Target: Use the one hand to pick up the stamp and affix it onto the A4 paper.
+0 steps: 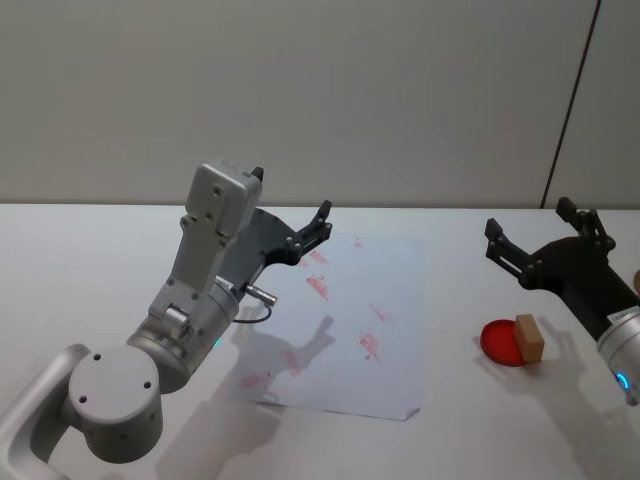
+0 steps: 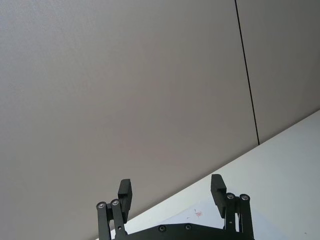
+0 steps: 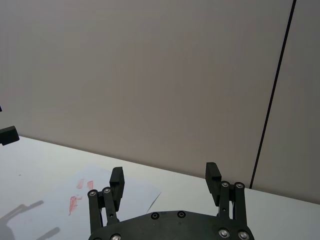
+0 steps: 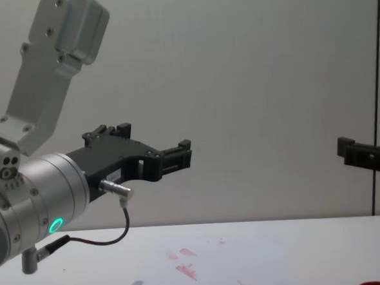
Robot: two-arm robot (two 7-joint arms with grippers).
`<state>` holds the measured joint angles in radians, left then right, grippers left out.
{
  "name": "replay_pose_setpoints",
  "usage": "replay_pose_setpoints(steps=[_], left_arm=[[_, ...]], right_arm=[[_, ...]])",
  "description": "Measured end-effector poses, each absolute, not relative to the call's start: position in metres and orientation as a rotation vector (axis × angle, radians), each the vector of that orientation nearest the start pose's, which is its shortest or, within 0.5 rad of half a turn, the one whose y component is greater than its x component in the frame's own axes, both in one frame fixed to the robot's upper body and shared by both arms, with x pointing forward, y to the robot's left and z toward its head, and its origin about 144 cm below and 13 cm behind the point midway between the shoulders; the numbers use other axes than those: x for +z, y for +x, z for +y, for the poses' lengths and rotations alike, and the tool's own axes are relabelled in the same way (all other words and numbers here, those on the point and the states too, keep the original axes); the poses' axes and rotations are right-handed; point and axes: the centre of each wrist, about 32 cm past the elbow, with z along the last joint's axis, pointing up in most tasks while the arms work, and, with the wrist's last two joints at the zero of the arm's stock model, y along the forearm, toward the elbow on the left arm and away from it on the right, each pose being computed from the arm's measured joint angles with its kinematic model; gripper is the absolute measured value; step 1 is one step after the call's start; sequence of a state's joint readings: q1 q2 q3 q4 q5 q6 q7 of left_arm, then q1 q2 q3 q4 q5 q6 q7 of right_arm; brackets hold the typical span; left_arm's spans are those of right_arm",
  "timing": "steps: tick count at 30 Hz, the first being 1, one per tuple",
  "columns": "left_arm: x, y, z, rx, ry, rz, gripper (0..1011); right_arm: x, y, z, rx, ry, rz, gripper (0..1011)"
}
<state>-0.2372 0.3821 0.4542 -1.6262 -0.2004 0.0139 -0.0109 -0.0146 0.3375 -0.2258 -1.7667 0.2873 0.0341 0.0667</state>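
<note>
Right gripper hangs above the table, fingers wide apart, empty. Stamp rests against the red pad, right of the paper. Left gripper is raised, also spread and empty.

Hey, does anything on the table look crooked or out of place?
The near right corner of the A4 paper looks slightly curled, and the stamp sits at the edge of the red round pad, not centred on it.
</note>
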Motion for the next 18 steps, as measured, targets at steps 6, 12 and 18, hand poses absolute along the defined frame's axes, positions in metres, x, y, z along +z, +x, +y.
replay_pose_setpoints(steps=[6, 12, 18], left_arm=[[1.2044, 0.4920, 0.1984, 1.124, 0.061, -0.268, 1003], [1.2044, 0.4920, 0.1984, 1.124, 0.061, -0.268, 1003], [1.2044, 0.4920, 0.1984, 1.124, 0.061, -0.268, 1003]], right_arm=[[1.1887, 0.4433, -0.2371, -1.230, 0.026, -0.075, 1001], [1.1887, 0.4433, -0.2371, -1.230, 0.026, -0.075, 1001], [1.1887, 0.4433, -0.2371, -1.230, 0.026, -0.075, 1001]])
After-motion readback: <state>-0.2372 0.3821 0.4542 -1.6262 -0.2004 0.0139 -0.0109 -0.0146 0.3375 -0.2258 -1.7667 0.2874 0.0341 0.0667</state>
